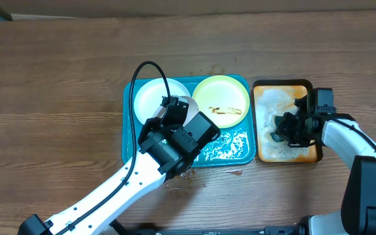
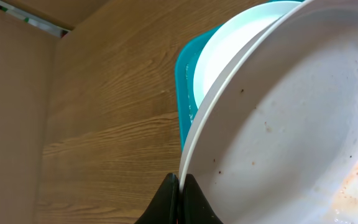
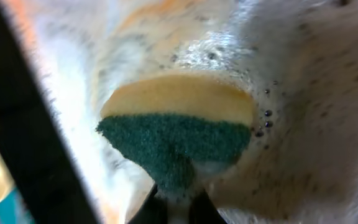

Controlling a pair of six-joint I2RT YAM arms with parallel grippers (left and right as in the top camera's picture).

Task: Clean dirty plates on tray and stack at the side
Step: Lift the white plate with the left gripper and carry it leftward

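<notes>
My left gripper [image 2: 181, 177] is shut on the rim of a white plate [image 2: 278, 124] with brown specks and a smear, holding it tilted on edge. Under it another white plate [image 2: 229, 56] lies in the far-left part of the teal tray [image 2: 184, 81]. From overhead, that flat white plate [image 1: 152, 98] and a pale yellow-green plate [image 1: 220, 98] with a brown smear sit side by side in the tray [image 1: 126, 140]. The left arm hides most of the held plate there. My right gripper [image 3: 178, 193] is shut on a yellow-and-green sponge [image 3: 179, 118] over soapy foam.
A narrow black-rimmed tray [image 1: 260, 88] with suds smeared over its orange-stained inside stands right of the teal tray, with the right gripper [image 1: 284, 128] over it. White suds [image 1: 230, 147] cover the teal tray's near right part. Small drips mark the wooden table [image 1: 57, 78] by the tray's front edge.
</notes>
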